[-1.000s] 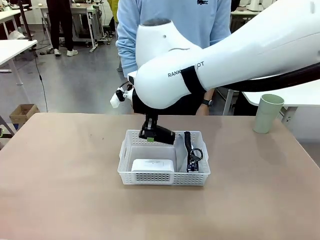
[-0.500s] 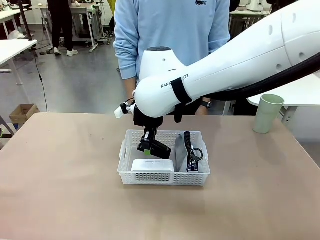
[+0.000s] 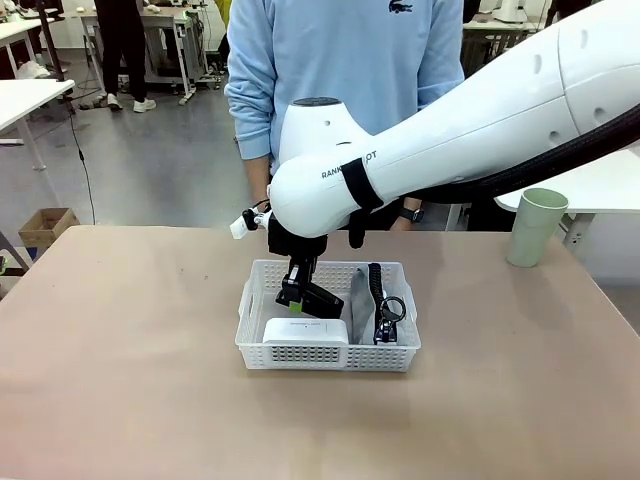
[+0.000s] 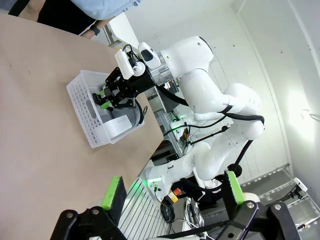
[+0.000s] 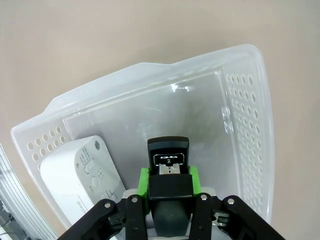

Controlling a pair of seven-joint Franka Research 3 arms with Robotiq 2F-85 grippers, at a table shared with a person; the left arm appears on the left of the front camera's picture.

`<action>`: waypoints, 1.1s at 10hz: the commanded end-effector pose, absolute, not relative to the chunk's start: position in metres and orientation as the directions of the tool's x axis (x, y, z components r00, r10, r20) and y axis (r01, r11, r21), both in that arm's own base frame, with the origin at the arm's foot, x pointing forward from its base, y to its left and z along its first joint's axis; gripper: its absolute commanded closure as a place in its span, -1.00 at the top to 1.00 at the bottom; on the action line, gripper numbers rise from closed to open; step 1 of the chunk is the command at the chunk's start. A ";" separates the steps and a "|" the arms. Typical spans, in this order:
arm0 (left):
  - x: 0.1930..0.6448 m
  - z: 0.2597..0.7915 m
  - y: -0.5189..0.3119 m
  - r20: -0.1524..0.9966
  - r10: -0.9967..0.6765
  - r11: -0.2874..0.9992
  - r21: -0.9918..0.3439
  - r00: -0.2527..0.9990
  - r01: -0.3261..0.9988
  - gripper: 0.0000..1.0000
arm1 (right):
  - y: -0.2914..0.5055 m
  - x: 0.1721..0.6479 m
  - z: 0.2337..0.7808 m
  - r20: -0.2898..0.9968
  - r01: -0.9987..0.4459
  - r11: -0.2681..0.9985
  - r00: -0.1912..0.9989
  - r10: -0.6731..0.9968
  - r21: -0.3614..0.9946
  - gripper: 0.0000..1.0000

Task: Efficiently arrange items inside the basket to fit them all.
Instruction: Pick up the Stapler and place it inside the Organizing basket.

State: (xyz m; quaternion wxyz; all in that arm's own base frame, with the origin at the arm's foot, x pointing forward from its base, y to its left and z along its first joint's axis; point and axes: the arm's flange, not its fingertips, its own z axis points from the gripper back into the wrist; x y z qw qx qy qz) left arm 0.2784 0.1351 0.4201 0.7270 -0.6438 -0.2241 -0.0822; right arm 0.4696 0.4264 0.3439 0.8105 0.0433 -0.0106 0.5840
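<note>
The basket [image 3: 385, 357] sits in the middle of the worktop [image 3: 130, 380], its long sides running parallel to the near edge. Three of the items are inside it. The white box [image 3: 305, 330] lies in the near left corner of the basket. The grey pouch [image 3: 360, 295] stands on edge across the right end, with its black strap [image 3: 376, 283] looped beside it.

The black stapler [image 3: 325, 299] is clamped in the right pincer [image 3: 295, 298], whose green pads are closed on its sides. The right wrist view looks down the stapler onto a bare stretch of basket floor, with the box off to one side and a perforated wall to the other.

The stapler hangs tilted over the gap between the box and the basket's far wall, low inside the rim. I cannot tell whether it touches the floor. The next move likely turns on that gap: the stapler's long axis should settle along the far wall, parallel to the box, before it is let go.

The pale green cup [image 3: 535, 226] stands upright near the worktop's far right corner, well apart from the basket and not yet packed. The right arm is the nearer one to it. The left pincer [image 4: 173, 180] is spread wide and holds nothing, hanging off the worktop's edge.
</note>
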 end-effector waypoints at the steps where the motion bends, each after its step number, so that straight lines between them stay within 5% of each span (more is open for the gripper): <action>1: 0.275 0.423 0.137 0.427 0.165 0.148 -0.902 0.889 0.405 1.00 | 0.430 0.471 0.342 0.051 -0.948 0.315 0.317 0.947 0.040 -0.27; 6: 0.275 0.423 0.137 0.427 0.165 0.148 -0.902 0.889 0.405 1.00 | 0.434 0.472 0.333 0.044 -0.956 0.293 0.294 0.955 0.022 -0.27; 7: 0.275 0.423 0.137 0.427 0.165 0.148 -0.902 0.889 0.405 1.00 | 0.434 0.473 0.333 0.043 -0.957 0.290 0.291 0.956 0.027 0.12; 8: 0.275 0.423 0.137 0.427 0.165 0.148 -0.902 0.889 0.405 1.00 | 0.434 0.473 0.333 0.037 -0.960 0.280 0.280 0.959 0.020 0.93; 11: 0.275 0.423 0.137 0.427 0.165 0.148 -0.902 0.889 0.405 1.00 | 0.434 0.472 0.333 0.042 -0.963 0.269 0.269 0.962 0.004 1.00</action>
